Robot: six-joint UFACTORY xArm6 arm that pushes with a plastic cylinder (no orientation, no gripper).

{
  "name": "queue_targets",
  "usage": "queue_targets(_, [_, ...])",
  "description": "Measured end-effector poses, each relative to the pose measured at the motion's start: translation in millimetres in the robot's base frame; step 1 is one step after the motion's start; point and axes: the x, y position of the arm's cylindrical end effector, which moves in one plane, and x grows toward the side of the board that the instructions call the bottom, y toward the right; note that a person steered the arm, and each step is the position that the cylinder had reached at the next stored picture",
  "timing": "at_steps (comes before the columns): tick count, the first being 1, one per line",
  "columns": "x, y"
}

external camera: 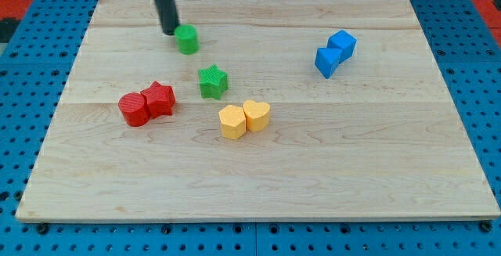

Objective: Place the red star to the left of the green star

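Observation:
The red star (160, 98) sits left of centre on the wooden board (376, 154), touching a red round block (134, 109) on its left. The green star (212, 81) lies up and to the right of the red star, with a gap between them. My tip (170, 31) is near the view's top, just left of a small green round block (187, 39) and touching or nearly touching it. The tip is well above both stars.
Two yellow blocks, a hexagon-like one (232, 121) and a heart (257, 115), touch each other below the green star. Two blue blocks (335, 52) touch at the right. A blue pegboard surrounds the board.

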Motion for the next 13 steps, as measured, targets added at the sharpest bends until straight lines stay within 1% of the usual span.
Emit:
queue_targets(1, [27,24])
queue_targets(2, [40,22])
queue_targets(3, [19,20])
queue_targets(4, [17,30])
queue_targets(5, [16,-30])
queue_targets(6, [42,-90])
queue_targets(7, [103,-95])
queue_targets(8, [171,-71])
queue_targets(9, [191,-66])
queue_targets(10, [203,-42])
queue_targets(11, [198,-16])
queue_targets(12, [182,-16])
queue_targets(13, [201,-31])
